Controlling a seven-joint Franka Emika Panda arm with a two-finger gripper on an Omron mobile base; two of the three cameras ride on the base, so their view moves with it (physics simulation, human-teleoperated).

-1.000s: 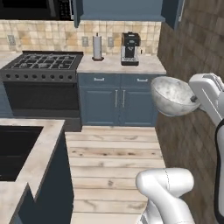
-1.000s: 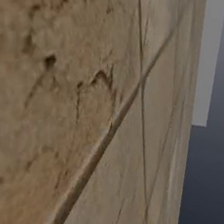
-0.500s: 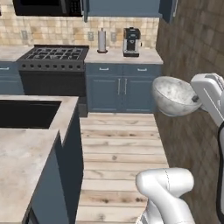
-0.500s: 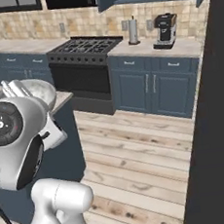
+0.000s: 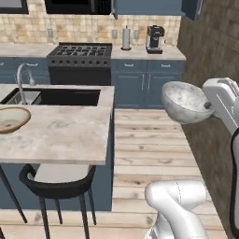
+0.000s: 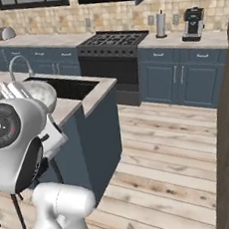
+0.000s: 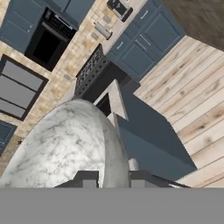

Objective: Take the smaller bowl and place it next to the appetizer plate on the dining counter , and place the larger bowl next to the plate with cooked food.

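My gripper (image 5: 208, 106) is shut on the rim of the smaller bowl (image 5: 186, 102), a deep grey-white marbled bowl held tipped on its side in the air over the wooden floor, right of the dining counter (image 5: 65, 135). In the hand view the bowl (image 7: 65, 146) bulges up between my fingertips (image 7: 85, 179). From the right base view the bowl (image 6: 40, 92) peeks out behind my arm. The larger bowl (image 5: 10, 119), wide with a brown rim, rests on the counter's left part. The appetizer plate and the plate with cooked food are out of view.
A sink (image 5: 60, 96) with a faucet (image 5: 21, 77) is set into the counter's far end. A black stool (image 5: 58, 181) stands at its near side. Stove (image 5: 80, 55) and coffee machine (image 5: 154, 38) line the back wall. A brown wall (image 5: 212, 51) is close on the right.
The whole picture has shifted as the base moved: the counter with sink, stool and larger bowl has come into view at left. The marbled bowl stays gripped in the same pose.
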